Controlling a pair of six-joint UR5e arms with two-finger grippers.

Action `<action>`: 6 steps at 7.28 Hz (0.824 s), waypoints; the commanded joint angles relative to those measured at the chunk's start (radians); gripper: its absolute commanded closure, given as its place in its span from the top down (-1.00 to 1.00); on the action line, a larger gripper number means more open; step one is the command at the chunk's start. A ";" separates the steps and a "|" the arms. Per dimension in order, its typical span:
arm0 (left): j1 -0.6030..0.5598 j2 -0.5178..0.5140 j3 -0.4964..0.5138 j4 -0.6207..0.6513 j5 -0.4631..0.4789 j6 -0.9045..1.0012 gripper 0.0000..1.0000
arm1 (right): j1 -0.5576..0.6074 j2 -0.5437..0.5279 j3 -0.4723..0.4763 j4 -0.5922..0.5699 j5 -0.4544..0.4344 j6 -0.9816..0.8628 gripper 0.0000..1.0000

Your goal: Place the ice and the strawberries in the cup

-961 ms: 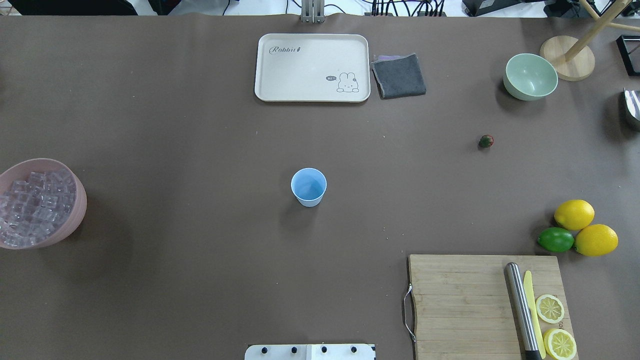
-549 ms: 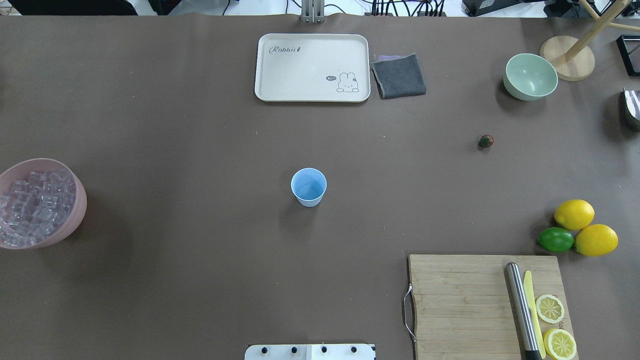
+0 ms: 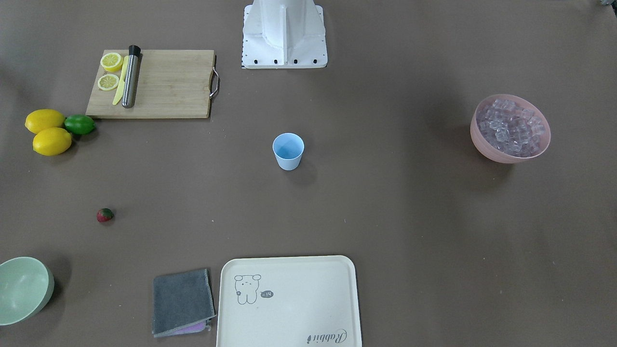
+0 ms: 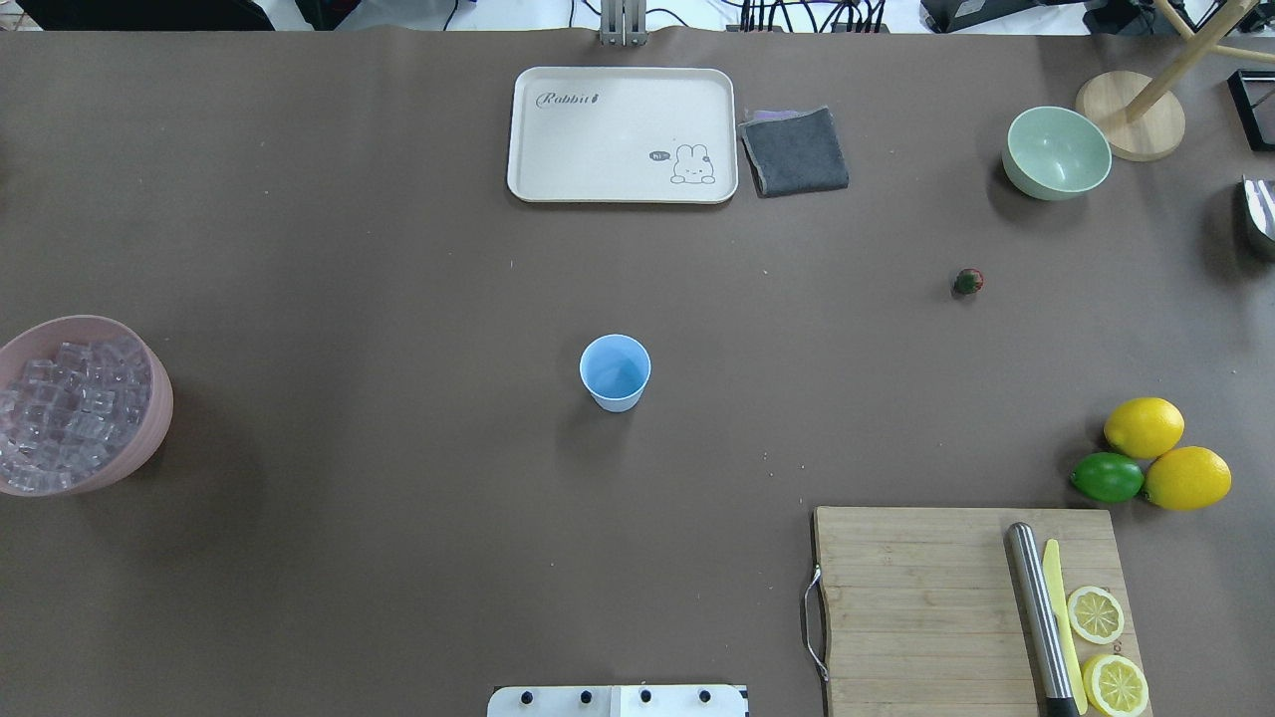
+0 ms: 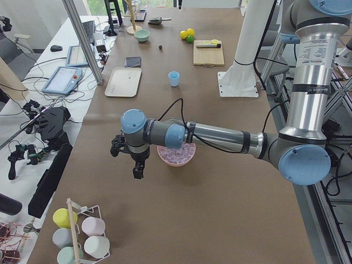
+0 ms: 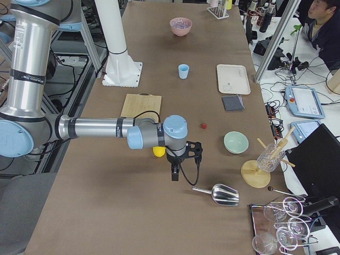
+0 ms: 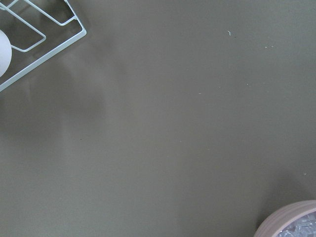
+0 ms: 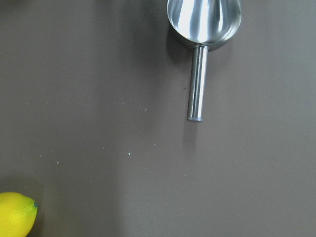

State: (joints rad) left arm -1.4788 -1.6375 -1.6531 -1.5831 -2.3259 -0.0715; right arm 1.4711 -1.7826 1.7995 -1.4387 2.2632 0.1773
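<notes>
The pale-blue cup [image 4: 615, 371] stands upright mid-table and looks empty; it also shows in the front view [image 3: 288, 151]. The ice [image 4: 65, 413] fills a pink bowl [image 4: 159, 388] at the table's left edge. The strawberry [image 4: 967, 282] lies alone on the table at the right, also in the front view [image 3: 105, 215]. My left gripper [image 5: 137, 171] hangs just beyond the pink bowl, at the table's left end. My right gripper [image 6: 174, 174] hangs near the table's right end, close to a steel scoop [image 6: 223, 195]. I cannot tell whether either gripper is open or shut.
A cream tray [image 4: 618, 134], a grey cloth [image 4: 794, 149] and a pale-green bowl [image 4: 1056, 151] lie at the far side. Two lemons [image 4: 1146, 426] and a lime [image 4: 1107, 477] sit right. A cutting board [image 4: 926, 607] holds a knife, a steel rod and lemon halves. A cup rack [image 5: 82, 236] stands at the left end.
</notes>
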 commanded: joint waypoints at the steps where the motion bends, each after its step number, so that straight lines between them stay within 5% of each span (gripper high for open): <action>1: 0.002 -0.010 0.001 -0.003 -0.003 -0.002 0.95 | 0.000 0.003 0.029 0.004 0.001 0.002 1.00; 6: 0.000 -0.016 0.001 -0.131 -0.003 -0.001 0.95 | 0.029 0.012 0.043 0.023 0.004 0.155 1.00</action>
State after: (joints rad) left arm -1.4786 -1.6534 -1.6585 -1.6583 -2.3293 -0.0733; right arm 1.4883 -1.7734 1.8339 -1.4291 2.2622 0.2539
